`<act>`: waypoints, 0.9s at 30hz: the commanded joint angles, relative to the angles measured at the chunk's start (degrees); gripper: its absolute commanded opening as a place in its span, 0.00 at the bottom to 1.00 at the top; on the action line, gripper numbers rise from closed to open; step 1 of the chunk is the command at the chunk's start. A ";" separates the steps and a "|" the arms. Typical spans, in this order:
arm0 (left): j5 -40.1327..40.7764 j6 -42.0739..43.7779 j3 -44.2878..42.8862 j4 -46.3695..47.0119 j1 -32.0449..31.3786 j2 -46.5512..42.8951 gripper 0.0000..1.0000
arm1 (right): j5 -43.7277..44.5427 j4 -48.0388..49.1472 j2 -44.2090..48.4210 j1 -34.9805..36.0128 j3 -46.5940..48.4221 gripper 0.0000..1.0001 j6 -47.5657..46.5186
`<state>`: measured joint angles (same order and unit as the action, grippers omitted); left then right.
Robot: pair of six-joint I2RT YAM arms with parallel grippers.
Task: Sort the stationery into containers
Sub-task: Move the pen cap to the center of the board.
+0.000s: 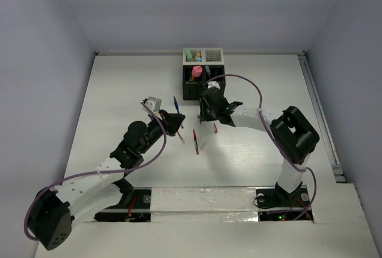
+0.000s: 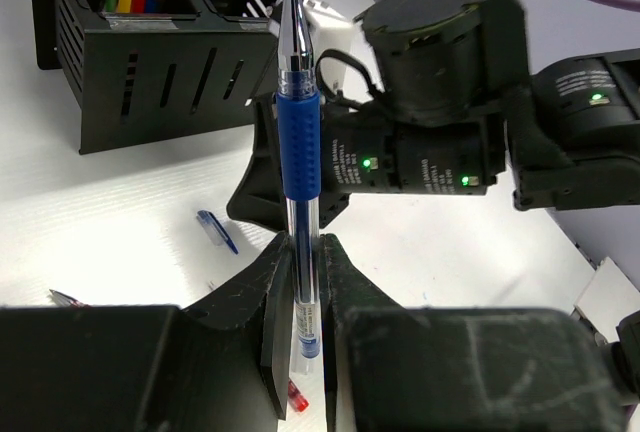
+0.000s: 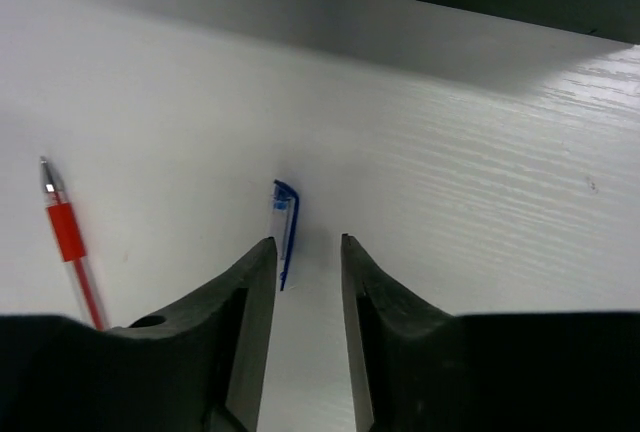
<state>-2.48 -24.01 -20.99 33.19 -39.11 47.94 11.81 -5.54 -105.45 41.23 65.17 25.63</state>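
Note:
My left gripper point(image 2: 305, 252) is shut on a blue pen point(image 2: 299, 152), which stands tip-up between the fingers. From above, that gripper point(image 1: 173, 122) hovers at mid-table with the pen point(image 1: 175, 103) poking toward the containers. My right gripper point(image 3: 308, 242) is open and low over the table, holding nothing. A small blue pen cap point(image 3: 285, 214) lies just ahead of its left fingertip. To the left, a red pen point(image 3: 70, 242) lies on the table. The joined black container point(image 1: 192, 88) and white container point(image 1: 212, 55) stand at the back, with a pink marker point(image 1: 196, 71) in the black one.
The right arm's wrist point(image 2: 450, 142) sits close to the right of the blue pen, in front of the black container point(image 2: 150, 72). The blue cap point(image 2: 217, 230) and the red pen point(image 1: 195, 141) lie between the two grippers. A white block point(image 1: 153, 102) is fixed to the left gripper.

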 commanded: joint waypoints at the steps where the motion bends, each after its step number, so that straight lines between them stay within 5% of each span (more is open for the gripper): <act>1: -0.42 0.46 0.34 3.29 0.18 -0.31 0.00 | -2.84 -1.31 1.66 -0.19 1.27 0.42 1.44; 13: -0.33 0.63 0.43 3.20 0.18 -0.57 0.00 | -3.56 -9.13 -7.40 0.95 10.15 0.45 -0.75; 27: 0.72 0.89 0.43 2.41 0.18 -1.89 0.00 | 7.96 -25.39 -14.25 5.00 19.82 0.30 -2.25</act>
<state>-2.44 -24.01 -20.99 33.12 -39.11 47.77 16.80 -24.64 -117.51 45.47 83.02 23.97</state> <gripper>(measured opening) 0.077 0.306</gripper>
